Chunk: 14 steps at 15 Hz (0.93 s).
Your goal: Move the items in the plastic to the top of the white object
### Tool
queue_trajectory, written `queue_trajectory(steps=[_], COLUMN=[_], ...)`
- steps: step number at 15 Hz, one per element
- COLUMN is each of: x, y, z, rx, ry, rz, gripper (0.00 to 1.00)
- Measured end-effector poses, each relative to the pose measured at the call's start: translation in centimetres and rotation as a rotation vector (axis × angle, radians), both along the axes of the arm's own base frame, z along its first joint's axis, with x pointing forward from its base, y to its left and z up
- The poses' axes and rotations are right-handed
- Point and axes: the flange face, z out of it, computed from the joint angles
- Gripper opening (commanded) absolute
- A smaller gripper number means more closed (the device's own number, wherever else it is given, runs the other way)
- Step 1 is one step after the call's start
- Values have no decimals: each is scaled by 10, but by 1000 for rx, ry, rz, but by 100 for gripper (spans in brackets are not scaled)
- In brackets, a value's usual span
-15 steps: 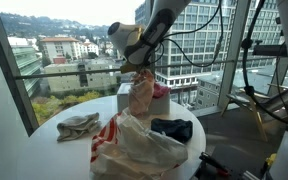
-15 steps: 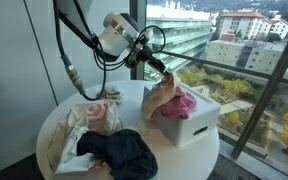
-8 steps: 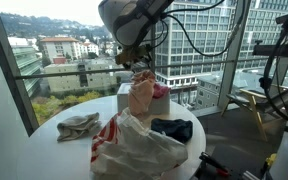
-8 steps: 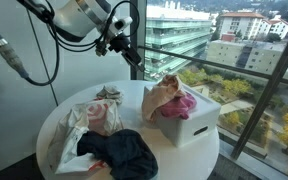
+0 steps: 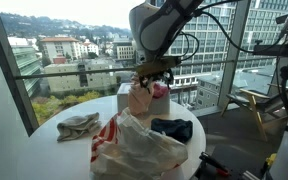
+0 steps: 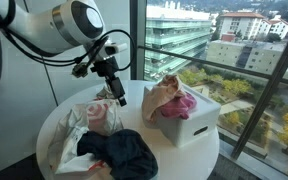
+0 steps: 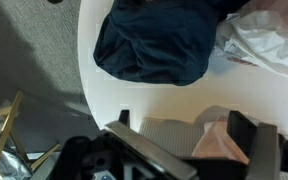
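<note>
With your fingers (image 7: 246, 130) spread and empty, pinch a raised fold of the dark cloth (image 6: 119, 152) by the plastic bag (image 5: 144, 148); it looks soft, light and floppy.

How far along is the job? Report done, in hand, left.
Done: a beige cloth and a pink cloth lie on the white box. In hand: nothing; the end effector hovers open. Left: the dark blue cloth and a pale cloth at the crumpled plastic bag.

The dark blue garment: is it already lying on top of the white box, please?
No, the dark blue garment lies on the round table beside the white box, not on top of it.
</note>
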Motion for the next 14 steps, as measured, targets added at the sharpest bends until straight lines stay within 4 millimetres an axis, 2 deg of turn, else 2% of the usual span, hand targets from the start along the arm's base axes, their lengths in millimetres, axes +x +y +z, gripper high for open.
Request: queue_trajectory(steps=[7, 12, 14], x=[-87, -97, -101], y=[-37, -81, -90], z=[-62, -67, -71], rx=[210, 267, 303], ry=[-18, -40, -29], rz=[169, 310, 366], gripper=[100, 100, 100])
